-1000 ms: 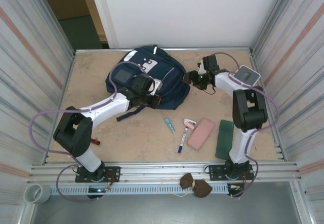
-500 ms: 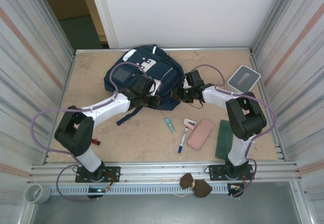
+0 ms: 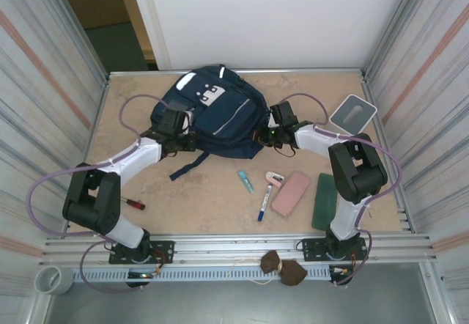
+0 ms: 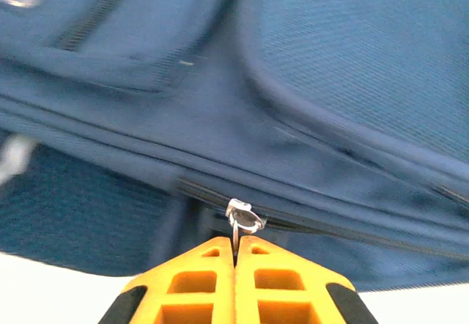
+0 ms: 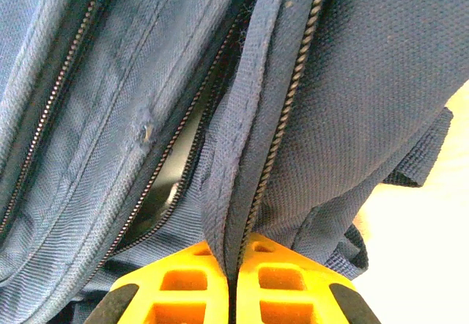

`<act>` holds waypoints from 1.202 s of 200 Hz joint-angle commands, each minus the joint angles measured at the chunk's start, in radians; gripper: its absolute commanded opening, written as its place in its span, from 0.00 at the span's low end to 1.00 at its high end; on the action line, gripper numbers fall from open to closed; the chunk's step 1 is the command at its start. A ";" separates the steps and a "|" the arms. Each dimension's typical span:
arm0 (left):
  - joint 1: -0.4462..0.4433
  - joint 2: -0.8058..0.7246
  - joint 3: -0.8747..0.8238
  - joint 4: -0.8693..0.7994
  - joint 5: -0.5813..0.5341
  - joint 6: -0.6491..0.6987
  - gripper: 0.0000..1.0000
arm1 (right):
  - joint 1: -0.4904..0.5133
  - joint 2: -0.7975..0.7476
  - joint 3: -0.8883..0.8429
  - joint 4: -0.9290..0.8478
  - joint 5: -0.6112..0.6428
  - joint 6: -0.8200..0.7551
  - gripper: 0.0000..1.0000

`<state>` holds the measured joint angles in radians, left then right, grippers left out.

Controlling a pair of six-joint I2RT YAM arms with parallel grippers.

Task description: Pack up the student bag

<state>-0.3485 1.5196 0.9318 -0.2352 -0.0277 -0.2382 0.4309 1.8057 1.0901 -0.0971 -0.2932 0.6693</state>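
The table (image 3: 220, 214) carries the student bag (image 3: 220, 111) at its far middle, lying flat between my two arms. My left gripper (image 4: 235, 245) is pinched closed on the bag's metal zipper pull (image 4: 242, 217), at the bag's near left edge. My right gripper (image 5: 231, 254) is clamped on a fold of the bag's fabric beside a gaping zipper, at its right edge. A pink case (image 3: 291, 193) and a blue pen (image 3: 262, 205) lie nearer my bases, well apart from the bag.
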 commanded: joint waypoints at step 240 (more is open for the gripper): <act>-0.319 0.532 0.668 -0.209 -0.238 0.306 0.44 | -0.142 -0.363 -0.148 -0.347 0.208 -0.189 0.79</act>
<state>-0.6815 2.0315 1.5509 -0.4084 -0.2276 0.0372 0.2810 1.5158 0.9512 -0.3328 -0.1913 0.5026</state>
